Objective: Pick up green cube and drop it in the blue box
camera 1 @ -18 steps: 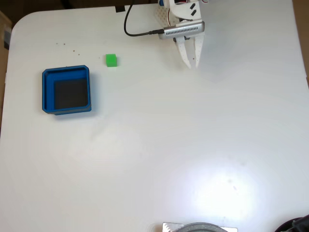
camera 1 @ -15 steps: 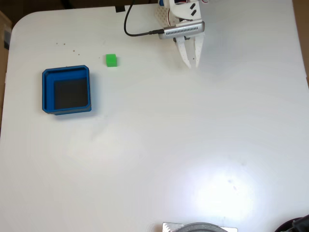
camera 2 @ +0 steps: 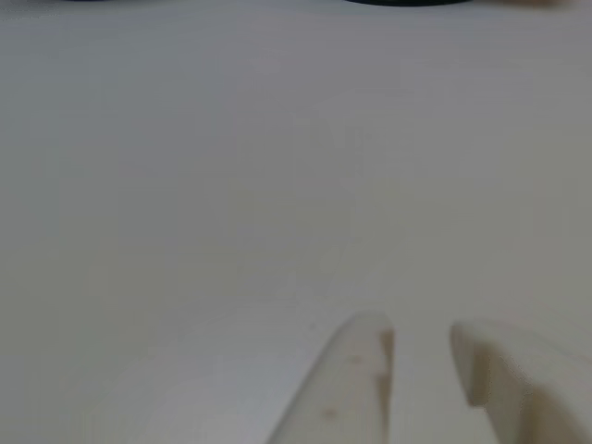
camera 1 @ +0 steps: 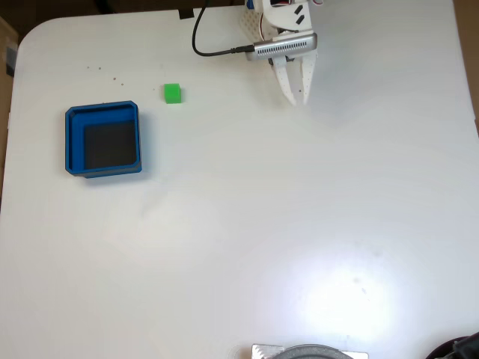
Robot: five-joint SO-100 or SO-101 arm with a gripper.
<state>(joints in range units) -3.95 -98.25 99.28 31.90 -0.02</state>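
Note:
The green cube (camera 1: 173, 93) lies on the white table at the upper left of the fixed view, a short way above and right of the blue box (camera 1: 73, 140). The box has a dark, empty floor. My white gripper (camera 1: 297, 99) hangs at the top centre, far to the right of the cube, pointing down the picture. Its fingers nearly meet at the tips and hold nothing. In the other view the gripper (camera 2: 421, 338) rises from the bottom edge with a narrow slit between the fingertips (camera 2: 370, 347), over bare table.
A black cable (camera 1: 206, 45) loops from the arm's base at the top edge. A grey round object (camera 1: 310, 351) sits at the bottom edge. The table's rounded corner (camera 1: 30, 37) is at the upper left.

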